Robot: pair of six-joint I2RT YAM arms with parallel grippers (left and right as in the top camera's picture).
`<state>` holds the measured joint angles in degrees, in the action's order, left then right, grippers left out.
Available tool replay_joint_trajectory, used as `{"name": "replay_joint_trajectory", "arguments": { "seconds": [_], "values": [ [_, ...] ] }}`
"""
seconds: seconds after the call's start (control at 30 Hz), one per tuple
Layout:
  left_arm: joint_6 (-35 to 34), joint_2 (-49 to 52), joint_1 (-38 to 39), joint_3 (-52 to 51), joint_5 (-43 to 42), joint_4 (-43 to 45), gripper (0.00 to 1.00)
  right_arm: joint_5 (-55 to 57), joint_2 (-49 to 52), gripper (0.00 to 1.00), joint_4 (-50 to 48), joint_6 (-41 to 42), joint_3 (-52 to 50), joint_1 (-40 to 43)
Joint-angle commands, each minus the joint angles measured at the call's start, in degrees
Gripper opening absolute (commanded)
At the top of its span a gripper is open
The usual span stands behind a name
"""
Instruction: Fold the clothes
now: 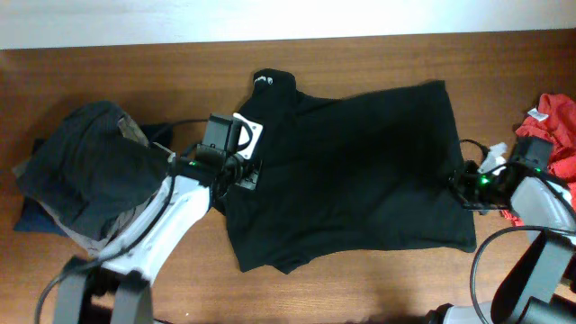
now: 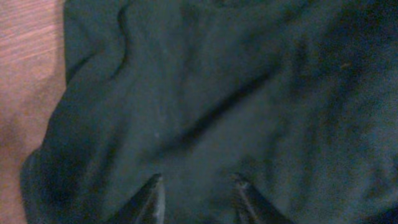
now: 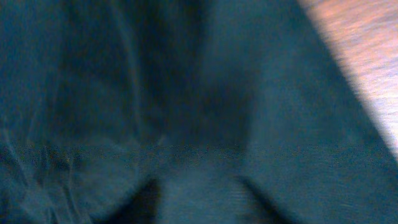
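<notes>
The clothes (image 1: 360, 171), a plain black garment, lie spread flat across the middle of the table, with a small white tag (image 1: 264, 81) at the neck at the back. My left gripper (image 1: 245, 173) is above the garment's left edge. In the left wrist view its fingers (image 2: 152, 199) stand apart over the black cloth (image 2: 217, 93), which runs flat across the gap at the gripper (image 2: 199, 194). My right gripper (image 1: 465, 186) is down on the garment's right edge. The right wrist view is blurred: two dark finger shapes flank a strip of cloth (image 3: 155, 81) at the gripper (image 3: 205, 199).
A rumpled charcoal-grey pile (image 1: 85, 171) with lighter grey and navy pieces lies at the left, close to my left arm. A red cloth (image 1: 553, 126) lies at the right edge behind my right arm. Bare wooden table (image 1: 360, 288) runs along the front.
</notes>
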<state>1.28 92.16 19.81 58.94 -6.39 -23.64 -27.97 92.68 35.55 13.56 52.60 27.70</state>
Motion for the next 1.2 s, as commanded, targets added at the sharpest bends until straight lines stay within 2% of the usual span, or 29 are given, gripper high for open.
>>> {"name": "replay_joint_trajectory", "arguments": {
  "seconds": [0.0, 0.1, 0.2, 0.37, 0.63, 0.73, 0.83, 0.97, 1.1, 1.17],
  "values": [
    [2.71, 4.66, -1.44, 0.57, 1.25, 0.98, 0.27, 3.13, -0.37, 0.04, 1.88, 1.9, 0.44, -2.51],
    [3.15, 7.52, -2.91, 0.59, 1.29, 1.36, 0.18, 12.44, -0.26, 0.04, 4.31, 8.48, 0.04, -2.93],
    [3.17, 9.22, -4.22, 0.57, 1.29, 2.43, 0.13, 15.06, -0.26, 0.04, 4.0, 9.49, -0.7, -2.89],
    [3.56, 11.28, -6.08, 0.57, 1.29, 5.7, 0.14, 22.29, -0.26, 0.04, 4.55, 13.94, -3.52, -2.89],
    [3.61, 14.03, -6.93, 0.57, 1.36, 6.69, 0.14, 25.18, -0.26, 0.04, -0.22, 17.29, -10.1, -2.89],
    [3.58, 14.03, -7.06, 0.57, 1.36, 7.32, 0.14, 33.4, -0.26, 0.04, -0.55, 21.51, -11.8, -2.84],
    [3.56, 14.03, -7.26, 0.57, 1.33, 7.61, 0.14, 40.06, -0.26, 0.04, -2.03, 21.68, -12.31, -2.14],
    [3.56, 14.01, -7.3, 0.59, 1.33, 7.56, 0.15, 40.13, -0.26, 0.04, -4.31, 21.73, -12.28, 0.72],
    [3.54, 14.01, -7.3, 0.59, 1.29, 7.3, 0.16, 34.69, -0.26, 0.04, -6.62, 19.3, -11.65, 2.38],
    [3.54, 14.01, -7.3, 0.59, 1.29, 7.1, 0.19, 34.32, -0.28, 0.04, -6.29, 19.17, -10.73, 2.38]
  ]
}}
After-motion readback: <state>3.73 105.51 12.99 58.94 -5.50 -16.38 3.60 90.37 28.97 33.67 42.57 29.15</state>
